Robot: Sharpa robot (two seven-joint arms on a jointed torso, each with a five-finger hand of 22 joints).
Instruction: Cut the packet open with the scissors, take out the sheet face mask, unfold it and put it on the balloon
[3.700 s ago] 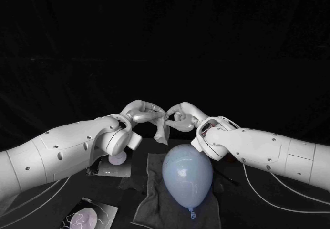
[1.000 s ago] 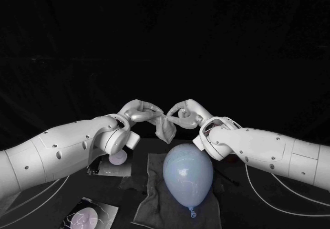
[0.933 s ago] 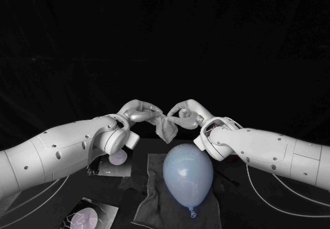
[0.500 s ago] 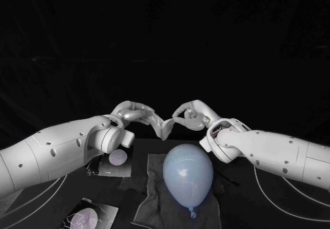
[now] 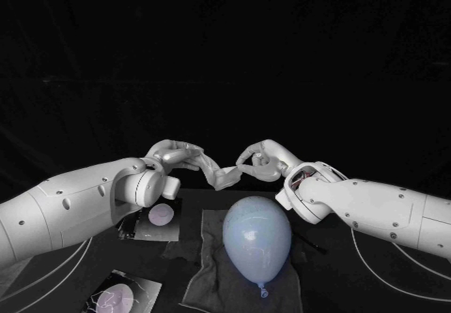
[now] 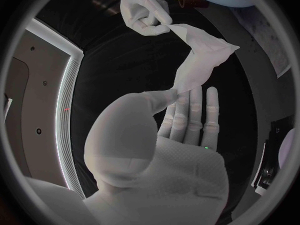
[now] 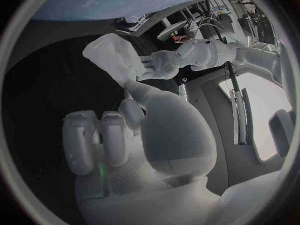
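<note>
The folded white sheet mask (image 5: 223, 176) is stretched in the air between my two hands, above the far end of the balloon. My left hand (image 5: 178, 155) pinches one end and my right hand (image 5: 261, 160) pinches the other. The pale blue balloon (image 5: 255, 237) lies lengthwise on a grey cloth (image 5: 199, 282), knot toward me. From the left wrist, my left hand (image 6: 181, 120) holds the twisted mask (image 6: 203, 60), which runs to the right hand (image 6: 142, 10). From the right wrist, the right hand (image 7: 119, 135) holds the mask (image 7: 109, 55) opposite the left hand (image 7: 162, 65).
An opened packet piece (image 5: 155, 218) lies on the table left of the balloon, under my left forearm. Another packet piece (image 5: 117, 297) lies at the near left. A thin dark tool (image 5: 315, 246) lies right of the balloon. White cables trail beside both arms.
My hands have drawn apart, the left going left and the right going right. The mask, which hung down in a bunch, is now pulled out longer between them.
</note>
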